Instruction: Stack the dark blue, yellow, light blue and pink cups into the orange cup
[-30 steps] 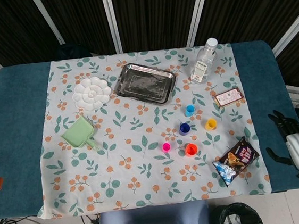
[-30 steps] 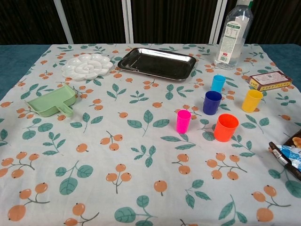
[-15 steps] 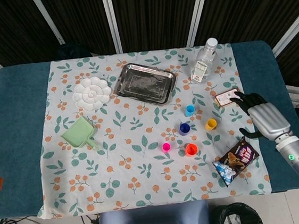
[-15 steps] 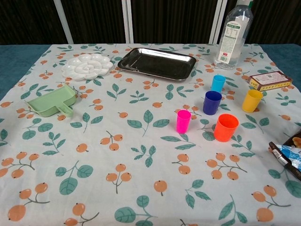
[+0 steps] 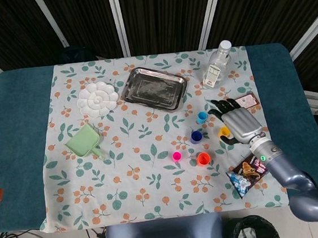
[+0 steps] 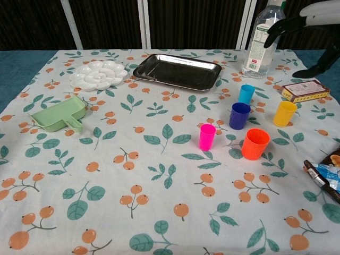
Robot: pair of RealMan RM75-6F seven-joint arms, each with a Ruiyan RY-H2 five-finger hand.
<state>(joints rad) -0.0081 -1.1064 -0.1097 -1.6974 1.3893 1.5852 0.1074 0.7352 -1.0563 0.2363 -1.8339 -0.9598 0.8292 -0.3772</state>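
The right hand hovers above the cluster of cups with fingers spread and nothing in them, palm down over the yellow cup. In the chest view only its dark fingertips show at the top right, clear of everything. The left hand just shows at the far left edge of the head view.

All five cups stand upright and separate on the floral cloth: the orange cup nearest the robot, the pink cup to its left, the dark blue cup behind it, the light blue cup further back, and the yellow one off to the right. Nothing is nested yet.

The risk lies in the crowding. The cups look light and tall for their bases, and the dark blue and light blue ones stand close together, so wide-open fingers coming down on one could easily clip the other and send it rolling. The plastic bottle and the small box stand just behind the hand's reach, and the snack packet lies under the forearm; a careless sweep could knock any of them. A lopsided pinch on a rim would probably tip the cup rather than lift it.
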